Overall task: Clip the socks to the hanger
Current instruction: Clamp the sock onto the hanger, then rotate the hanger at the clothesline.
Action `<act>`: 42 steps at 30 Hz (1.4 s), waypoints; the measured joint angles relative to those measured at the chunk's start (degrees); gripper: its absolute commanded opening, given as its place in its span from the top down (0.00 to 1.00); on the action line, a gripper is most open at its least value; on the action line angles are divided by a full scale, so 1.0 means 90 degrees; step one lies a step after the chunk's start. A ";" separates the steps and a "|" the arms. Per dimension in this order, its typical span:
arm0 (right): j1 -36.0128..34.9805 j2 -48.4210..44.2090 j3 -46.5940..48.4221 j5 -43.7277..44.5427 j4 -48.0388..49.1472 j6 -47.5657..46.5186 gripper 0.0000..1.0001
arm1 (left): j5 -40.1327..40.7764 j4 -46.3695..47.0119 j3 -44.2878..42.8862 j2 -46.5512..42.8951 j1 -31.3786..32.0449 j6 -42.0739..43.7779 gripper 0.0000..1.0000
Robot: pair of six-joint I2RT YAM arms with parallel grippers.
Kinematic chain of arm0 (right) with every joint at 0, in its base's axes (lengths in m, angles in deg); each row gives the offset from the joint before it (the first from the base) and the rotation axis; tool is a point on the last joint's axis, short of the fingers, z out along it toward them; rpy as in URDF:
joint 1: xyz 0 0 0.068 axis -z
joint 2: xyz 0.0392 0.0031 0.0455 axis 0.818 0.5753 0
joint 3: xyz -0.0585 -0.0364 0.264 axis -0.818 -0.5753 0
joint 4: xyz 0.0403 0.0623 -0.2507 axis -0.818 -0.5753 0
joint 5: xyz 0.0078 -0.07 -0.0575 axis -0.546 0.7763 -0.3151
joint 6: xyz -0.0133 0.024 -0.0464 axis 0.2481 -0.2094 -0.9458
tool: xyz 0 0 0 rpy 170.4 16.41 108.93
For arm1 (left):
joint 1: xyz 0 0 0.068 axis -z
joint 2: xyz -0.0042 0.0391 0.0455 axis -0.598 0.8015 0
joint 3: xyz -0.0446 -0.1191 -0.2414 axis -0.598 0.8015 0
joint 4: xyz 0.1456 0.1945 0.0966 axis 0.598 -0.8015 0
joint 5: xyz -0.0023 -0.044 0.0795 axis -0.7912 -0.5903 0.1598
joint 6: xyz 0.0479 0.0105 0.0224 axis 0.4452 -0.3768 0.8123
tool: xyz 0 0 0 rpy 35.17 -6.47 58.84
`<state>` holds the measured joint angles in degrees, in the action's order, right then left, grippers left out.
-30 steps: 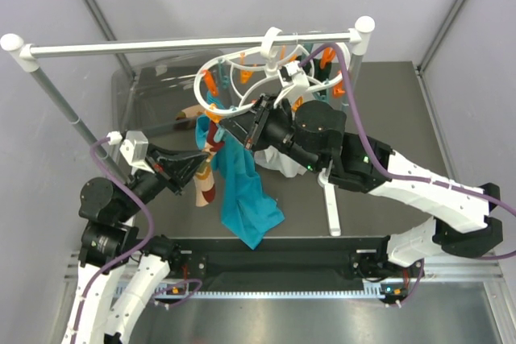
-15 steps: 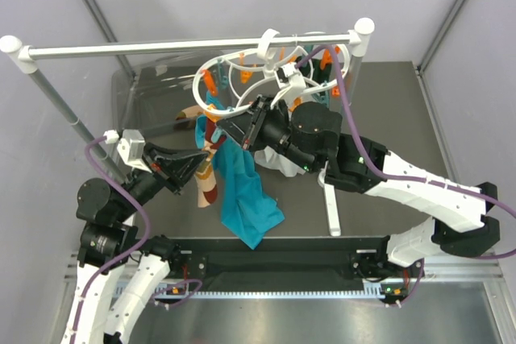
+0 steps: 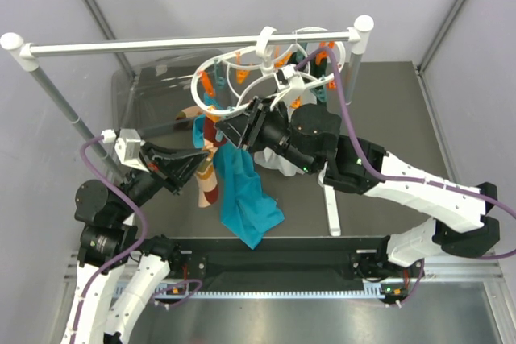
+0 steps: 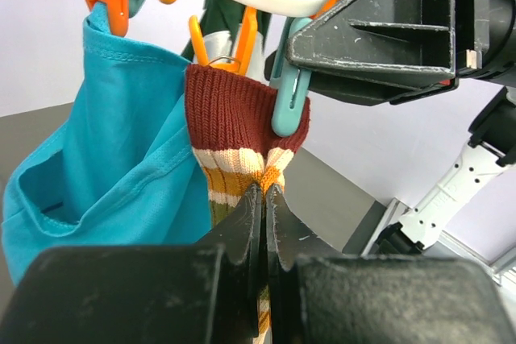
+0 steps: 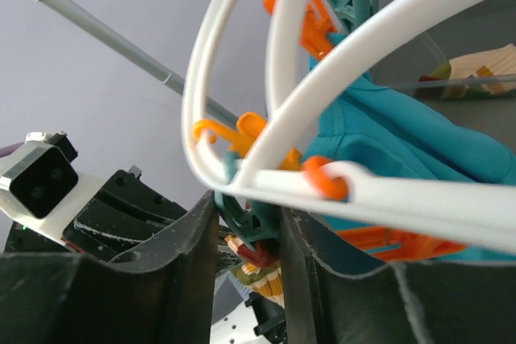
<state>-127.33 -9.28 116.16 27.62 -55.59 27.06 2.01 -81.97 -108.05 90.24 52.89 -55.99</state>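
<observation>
Our right gripper [image 5: 244, 213] has just spread off the teal plastic clip [image 4: 289, 94] of the white ring hanger [image 5: 419, 203]. The clip now bites the red-cuffed striped sock [image 4: 234, 118], which our left gripper [image 4: 264, 199] pinches below the cuff.

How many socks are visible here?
2. One sock hangs from a teal clip beside the teal cloth, pinched by the left gripper; the other sock lies farther back, left of the hanger. More may be hidden.

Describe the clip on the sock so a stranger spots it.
Start at the white ring hanger under the rail. At its left side hangs the striped sock; the clip on its dark red cuff is teal, while its neighbours are orange.
</observation>
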 measured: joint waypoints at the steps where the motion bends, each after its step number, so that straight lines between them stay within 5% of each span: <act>1: 0.0000 0.0000 0.0000 -0.0005 0.0005 -0.0002 0.66 | -0.0024 0.0010 0.0000 0.0002 0.0000 -0.0017 1.00; 5: -0.0002 -0.0051 -0.0083 -0.0034 -0.0010 0.0002 0.58 | -0.0148 0.0075 0.0000 0.0012 0.0000 -0.0083 0.91; 6: -0.0002 -0.0070 -0.0107 -0.0049 -0.0032 -0.0007 0.54 | -0.0187 0.0100 0.0000 0.0022 0.0000 -0.0080 0.76; 9: -0.0002 -0.0151 -0.0216 -0.0066 -0.0080 -0.0024 0.48 | -0.0355 0.0182 0.0000 0.0070 0.0000 -0.0100 0.52; 13: -0.0002 -0.0345 -0.0386 -0.0066 -0.0223 -0.0102 0.37 | -0.0461 0.0289 0.0012 0.0068 0.0000 -0.0158 0.28; 23: -0.0002 -0.1268 -0.0673 -0.0136 -0.0753 -0.0576 0.00 | -0.0784 0.0459 0.0376 0.0058 0.0000 -0.0896 0.40; 32: -0.0002 -0.2035 -0.1134 -0.0121 -0.1156 -0.0957 0.00 | -0.1044 0.0549 0.0299 0.0109 0.0000 -0.1681 0.53; 42: 0.0000 -0.2232 -0.1331 0.0119 -0.1341 -0.1336 0.00 | -0.1112 -0.0299 -0.0211 0.1253 0.0002 -0.1494 0.50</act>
<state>-127.33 -29.37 104.18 28.69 -67.65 15.04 -8.00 -84.66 -109.95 101.52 52.91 -69.43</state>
